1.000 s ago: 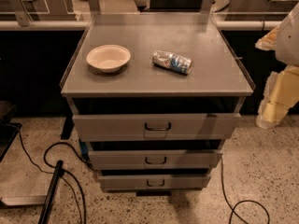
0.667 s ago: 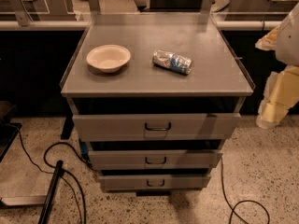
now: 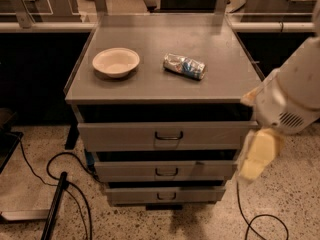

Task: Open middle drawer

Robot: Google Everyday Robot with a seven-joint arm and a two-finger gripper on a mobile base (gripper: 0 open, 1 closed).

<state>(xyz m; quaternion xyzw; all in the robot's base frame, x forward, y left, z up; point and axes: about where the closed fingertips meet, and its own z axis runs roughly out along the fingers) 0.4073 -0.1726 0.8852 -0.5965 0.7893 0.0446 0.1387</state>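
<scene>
The middle drawer (image 3: 165, 170) is a shallow gray drawer with a small dark loop handle (image 3: 166, 172), the central one of three in a gray metal cabinet (image 3: 165, 84). It sits shut, slightly stepped back under the taller top drawer (image 3: 167, 135) and above the bottom drawer (image 3: 165, 195). My gripper (image 3: 256, 156) hangs from the white arm (image 3: 295, 96) at the cabinet's right front corner, level with the middle drawer's right end. It is well to the right of the handle and not touching it.
A white bowl (image 3: 116, 61) and a crushed can (image 3: 184, 66) lie on the cabinet top. Black cables (image 3: 75, 184) and a dark pole (image 3: 55, 204) lie on the speckled floor at the left. Another cable (image 3: 260, 221) runs at the lower right. Counters stand behind.
My arm and gripper have swung left and down from the right edge of the view, now overlapping the right ends of the top and middle drawers. The drawers have not moved.
</scene>
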